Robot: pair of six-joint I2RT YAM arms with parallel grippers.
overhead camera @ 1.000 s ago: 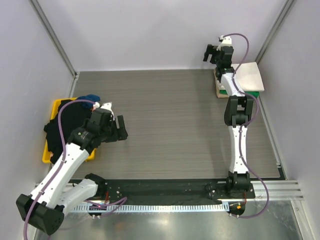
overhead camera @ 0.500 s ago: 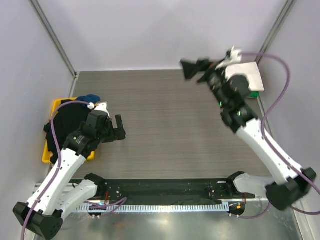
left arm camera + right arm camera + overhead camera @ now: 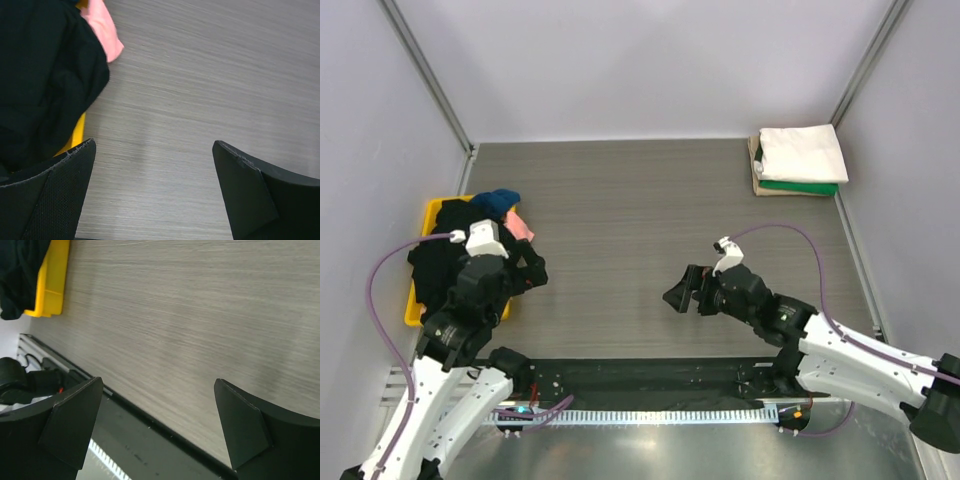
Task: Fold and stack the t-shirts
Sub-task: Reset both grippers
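Observation:
A heap of t-shirts fills the yellow tray (image 3: 413, 310) at the left: a black one (image 3: 445, 255), a blue one (image 3: 496, 200) and a pink one (image 3: 523, 225). A folded cream t-shirt (image 3: 802, 152) lies on a folded green one (image 3: 800, 187) at the back right. My left gripper (image 3: 533, 272) is open and empty just right of the tray. In the left wrist view it (image 3: 154, 145) hovers over bare table beside the black shirt (image 3: 40, 75) and the pink one (image 3: 102, 30). My right gripper (image 3: 678, 296) is open and empty, low near the front middle.
A tan board (image 3: 756, 170) lies under the folded stack. The right wrist view shows my right gripper (image 3: 159, 381) over the table's near edge and the black base rail (image 3: 150, 440), with the yellow tray (image 3: 52, 280) far off. Grey walls close the sides and back.
My right arm has swung from the folded stack at the back right down to the front middle. My left arm has risen a little and moved left toward the tray.

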